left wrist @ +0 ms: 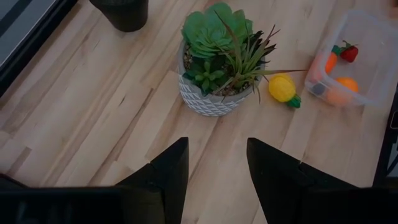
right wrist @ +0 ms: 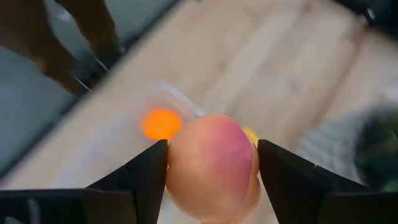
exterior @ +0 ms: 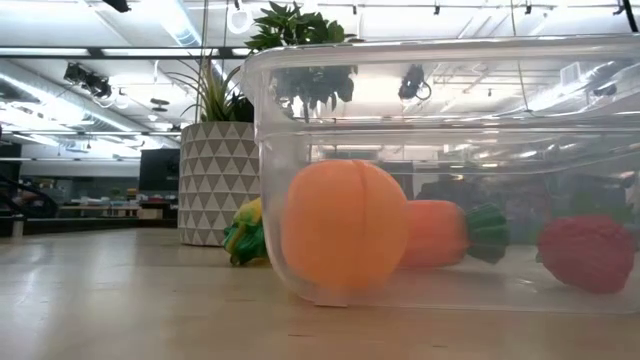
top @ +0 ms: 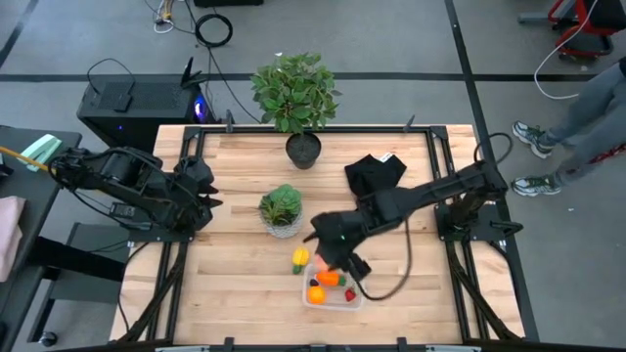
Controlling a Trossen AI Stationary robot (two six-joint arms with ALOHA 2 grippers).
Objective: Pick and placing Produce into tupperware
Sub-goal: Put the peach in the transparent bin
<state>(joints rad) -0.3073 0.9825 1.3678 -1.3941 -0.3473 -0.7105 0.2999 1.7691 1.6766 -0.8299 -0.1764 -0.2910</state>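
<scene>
My right gripper (top: 331,260) (right wrist: 211,144) hovers over the far left part of the clear tupperware (top: 333,293) (exterior: 450,70) and is shut on the peach-coloured piece (right wrist: 208,177). The gripper partly hides that piece in the high view. Inside the tupperware lie the orange ball (exterior: 340,235) (right wrist: 160,123), the carrot (exterior: 440,233) (top: 328,278) and the red strawberry (exterior: 587,252) (top: 349,293). The yellow piece (top: 300,257) (left wrist: 283,88) lies on the table just outside the container's far left corner. My left gripper (top: 208,191) (left wrist: 217,146) waits open at the table's left edge. My right gripper pinches the peach-coloured piece between its two fingers, one on each rounded flank (right wrist: 177,162). The fingers come from above, slanting down. The piece is lifted clear above the tupperware and bulges out past the fingertips.
A leafy succulent in a white patterned pot (top: 282,210) (left wrist: 217,62) stands just beyond the yellow piece. A black pot with a tall plant (top: 301,147) and a black cloth (top: 377,174) sit near the far edge. A person's legs (top: 587,108) show beyond the table's right side.
</scene>
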